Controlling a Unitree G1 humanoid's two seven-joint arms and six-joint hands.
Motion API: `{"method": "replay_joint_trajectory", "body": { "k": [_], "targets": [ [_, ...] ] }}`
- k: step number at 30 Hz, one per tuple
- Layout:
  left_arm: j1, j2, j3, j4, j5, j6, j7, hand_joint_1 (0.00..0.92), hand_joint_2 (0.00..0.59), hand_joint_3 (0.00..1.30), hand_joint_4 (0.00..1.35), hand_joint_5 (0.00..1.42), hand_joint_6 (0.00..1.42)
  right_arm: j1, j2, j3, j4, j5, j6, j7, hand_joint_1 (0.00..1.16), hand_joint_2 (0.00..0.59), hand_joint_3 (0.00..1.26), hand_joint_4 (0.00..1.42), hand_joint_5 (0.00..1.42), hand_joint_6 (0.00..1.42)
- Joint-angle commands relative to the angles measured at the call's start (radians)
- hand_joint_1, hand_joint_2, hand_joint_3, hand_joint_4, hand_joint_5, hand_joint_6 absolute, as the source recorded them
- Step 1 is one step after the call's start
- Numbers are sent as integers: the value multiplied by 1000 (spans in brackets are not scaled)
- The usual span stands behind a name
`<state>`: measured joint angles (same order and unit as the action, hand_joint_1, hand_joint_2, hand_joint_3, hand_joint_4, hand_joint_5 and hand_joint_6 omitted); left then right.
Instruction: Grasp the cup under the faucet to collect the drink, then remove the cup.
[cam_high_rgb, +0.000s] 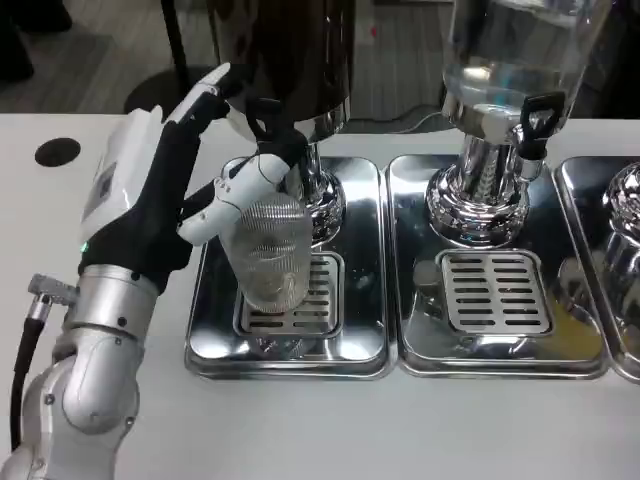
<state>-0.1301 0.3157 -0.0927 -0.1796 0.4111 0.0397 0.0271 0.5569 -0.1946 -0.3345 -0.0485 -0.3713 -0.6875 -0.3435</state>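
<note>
One cup (272, 252) under faucet (264, 118), left hand (165, 190) beside (thumb near rim)

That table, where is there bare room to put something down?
The white table is bare along the front, before the drip trays, and at far left around the dark hole. It is crowded where the left hand meets the cup under the faucet.
</note>
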Motion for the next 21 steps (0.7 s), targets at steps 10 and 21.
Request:
{"method": "replay_joint_trajectory", "body": {
  "k": [10,21],
  "targets": [
    [-2,-11,-14,-28,15,9,-15,0,73,212,230,225,0,-3,10,2,-26,-6,12,11,741,576,409,342,276,202],
    [9,-15,-14,-21,10,-1,-14,0,85,378,360,263,0,-3,12,0,-26,-5,12,13,741,576,409,342,276,202]
  ]
}}
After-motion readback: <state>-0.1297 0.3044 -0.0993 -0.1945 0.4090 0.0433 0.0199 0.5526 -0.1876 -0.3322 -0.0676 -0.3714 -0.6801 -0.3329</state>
